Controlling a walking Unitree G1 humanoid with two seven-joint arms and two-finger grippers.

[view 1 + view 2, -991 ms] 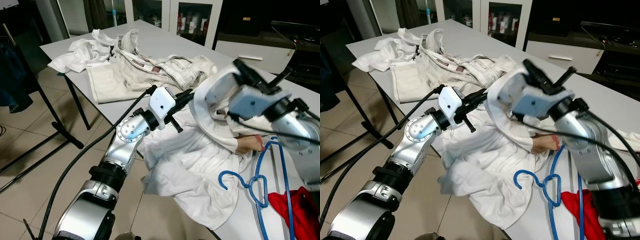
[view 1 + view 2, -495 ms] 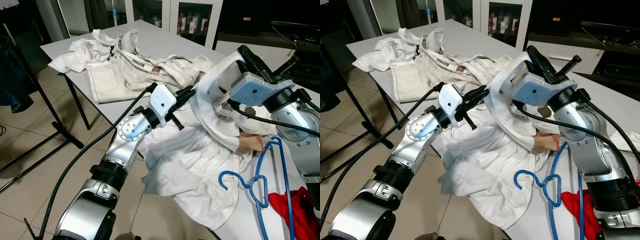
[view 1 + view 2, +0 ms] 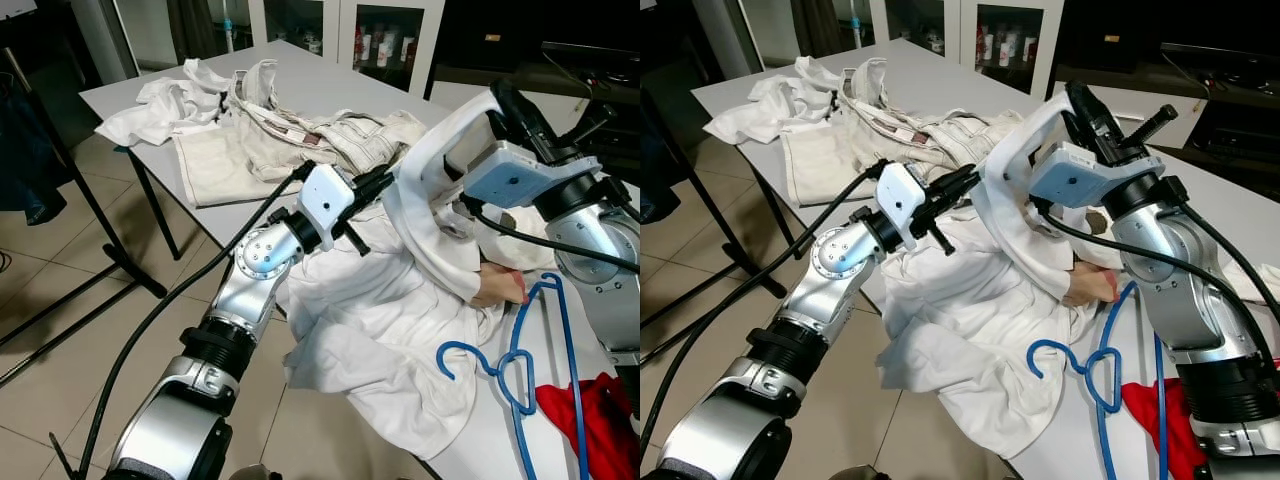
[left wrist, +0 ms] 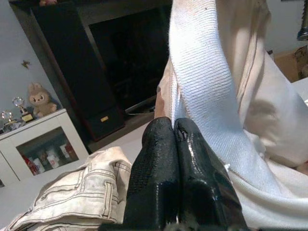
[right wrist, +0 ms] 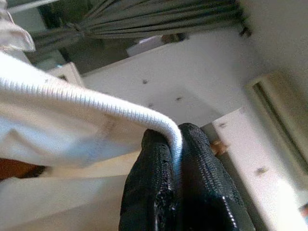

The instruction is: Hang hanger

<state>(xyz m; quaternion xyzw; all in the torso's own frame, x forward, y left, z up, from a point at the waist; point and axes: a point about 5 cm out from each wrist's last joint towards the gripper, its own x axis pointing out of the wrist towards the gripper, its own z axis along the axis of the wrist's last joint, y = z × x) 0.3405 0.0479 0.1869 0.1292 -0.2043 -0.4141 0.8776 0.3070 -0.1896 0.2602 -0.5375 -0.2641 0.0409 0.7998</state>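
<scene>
Since a second ago the right gripper [image 3: 503, 98] has risen higher above the grey table [image 3: 340, 82], its fingers pinched on the ribbed collar of the white shirt [image 3: 390, 330], while the left gripper [image 4: 174, 129], fingers pressed together on the same collar, holds the opposite side. Around the table are a tiled floor [image 3: 60, 330] and glass-fronted cabinets [image 3: 385, 35] behind it, with pale trousers [image 3: 300, 135] heaped at its far end. A thin blue hanger [image 3: 515, 365] lies flat on the table just beside the shirt, a red cloth [image 3: 590, 420] next to it.
</scene>
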